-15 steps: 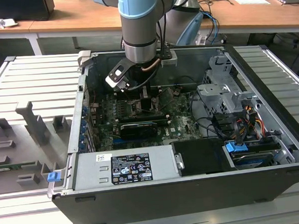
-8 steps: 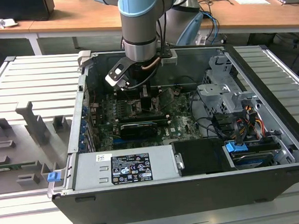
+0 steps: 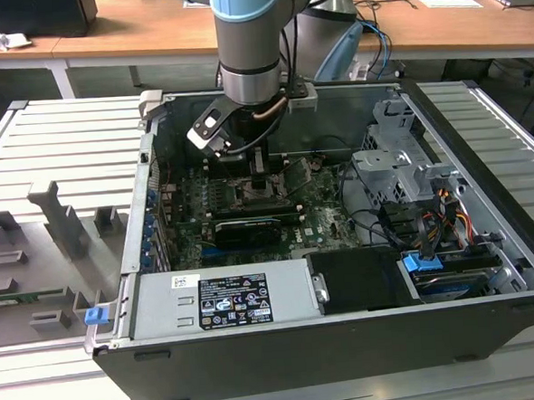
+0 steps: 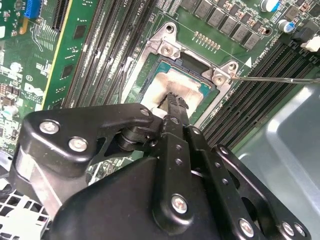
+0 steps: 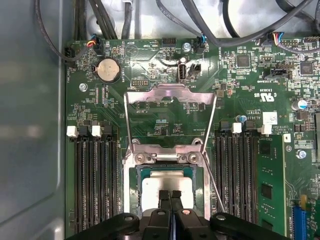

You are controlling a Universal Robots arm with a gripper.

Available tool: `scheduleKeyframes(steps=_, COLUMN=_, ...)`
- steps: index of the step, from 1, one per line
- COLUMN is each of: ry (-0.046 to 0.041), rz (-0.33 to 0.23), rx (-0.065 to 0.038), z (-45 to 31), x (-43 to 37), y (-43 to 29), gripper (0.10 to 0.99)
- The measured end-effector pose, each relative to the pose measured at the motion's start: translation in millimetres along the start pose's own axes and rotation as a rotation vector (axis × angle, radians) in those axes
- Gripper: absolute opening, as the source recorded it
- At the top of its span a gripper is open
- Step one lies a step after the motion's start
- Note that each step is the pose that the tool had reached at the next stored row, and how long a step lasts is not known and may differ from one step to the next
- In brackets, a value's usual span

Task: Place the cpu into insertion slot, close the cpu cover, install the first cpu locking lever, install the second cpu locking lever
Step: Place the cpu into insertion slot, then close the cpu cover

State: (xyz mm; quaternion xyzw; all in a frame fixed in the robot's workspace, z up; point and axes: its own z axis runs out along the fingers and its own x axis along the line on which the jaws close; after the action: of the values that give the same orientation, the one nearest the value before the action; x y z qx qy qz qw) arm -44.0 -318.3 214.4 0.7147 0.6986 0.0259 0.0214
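- Where the open computer case [image 3: 349,349] comes nearest in the exterior view, a grey power supply [image 3: 160,302] carries a black label [image 3: 232,300] of dense print and marks; not read off here.
- Past it, mid-board, the gripper [image 5: 170,196] hangs straight down over the insertion slot [image 4: 167,47]. Its fingers are drawn together with nothing seen between them, and the tips sit at or just above the chip.
- The cpu [image 5: 167,181] lies flat inside the slot, pale face up, edges parallel to the silver rim.
- Judgement: the step in hand is seating the chip. To do it well, keep the chip level and square to the rim, press lightly if at all, and avoid any sideways drag.
- A thin locking lever [image 5: 214,186] slants just beside the slot, between it and the memory slots [image 5: 240,180].
- Beyond the slot, toward the coin cell [image 5: 106,70], the cpu cover [image 5: 170,92] stands swung open, not yet closed.
- The board shows white lettering and a small white sticker [image 5: 270,118]; left unread.
- Farthest off are the wooden desks [image 3: 148,30].
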Motion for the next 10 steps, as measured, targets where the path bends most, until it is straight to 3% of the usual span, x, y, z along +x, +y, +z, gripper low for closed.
scheduleKeyframes(steps=10, ry=-0.0002, rz=0.0, rx=0.0, z=-3.0, x=0.0, y=0.2, gripper=0.106)
